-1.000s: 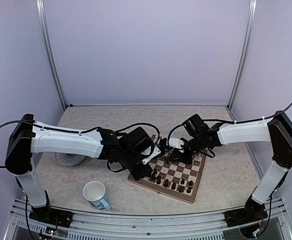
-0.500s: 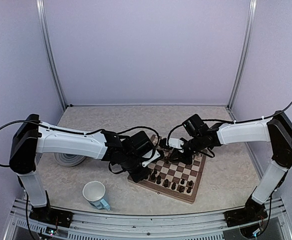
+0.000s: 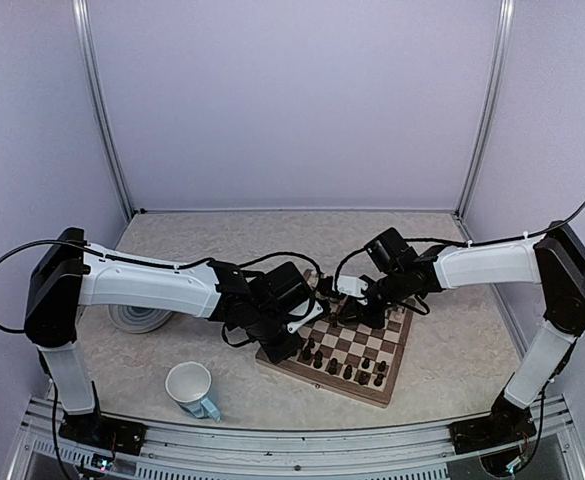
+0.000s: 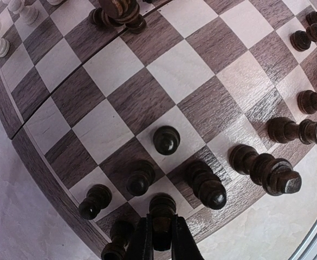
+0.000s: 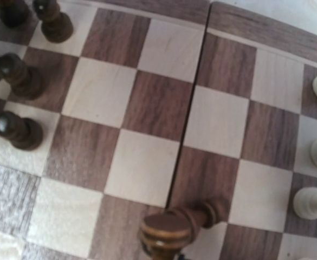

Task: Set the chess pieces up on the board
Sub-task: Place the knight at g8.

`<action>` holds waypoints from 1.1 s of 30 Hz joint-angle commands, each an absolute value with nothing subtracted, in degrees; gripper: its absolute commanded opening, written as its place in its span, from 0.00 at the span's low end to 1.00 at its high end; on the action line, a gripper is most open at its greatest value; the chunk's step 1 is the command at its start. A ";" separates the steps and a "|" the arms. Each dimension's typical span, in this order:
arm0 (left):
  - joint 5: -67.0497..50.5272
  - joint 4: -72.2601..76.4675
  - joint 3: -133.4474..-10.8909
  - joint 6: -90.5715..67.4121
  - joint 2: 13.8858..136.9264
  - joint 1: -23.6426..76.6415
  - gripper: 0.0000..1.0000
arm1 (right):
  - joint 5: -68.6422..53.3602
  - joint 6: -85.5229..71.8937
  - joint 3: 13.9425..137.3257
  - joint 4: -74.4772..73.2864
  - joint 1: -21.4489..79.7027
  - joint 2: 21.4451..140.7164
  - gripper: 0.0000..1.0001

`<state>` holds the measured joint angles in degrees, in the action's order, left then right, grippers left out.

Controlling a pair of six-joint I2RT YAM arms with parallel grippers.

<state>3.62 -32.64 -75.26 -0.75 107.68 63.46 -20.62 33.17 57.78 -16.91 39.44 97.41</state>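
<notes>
Jaws of your left gripper (image 4: 161,230) pinch a dark pawn (image 4: 162,208) upright at the near-left edge row of the board (image 4: 174,70), long axis vertical. Farther in, your right gripper (image 3: 355,312) clenches another dark piece (image 5: 172,225), apparently tipped sideways, by the centre seam (image 5: 193,92).

One board (image 3: 392,378), one mug (image 3: 189,387), one plate (image 3: 137,320) and two arms (image 3: 142,285) are counted from above. At least ten dark pieces (image 4: 166,140) are counted in the left wrist view, and at least three cream pieces (image 5: 310,203) in the right wrist view. Exact totals cannot be told, since the pieces are small and crowded.
</notes>
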 commanded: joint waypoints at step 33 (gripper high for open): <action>2.86 -34.77 -77.48 -0.65 103.08 63.64 0.38 | -21.37 32.32 59.09 -18.81 38.99 97.45 0.02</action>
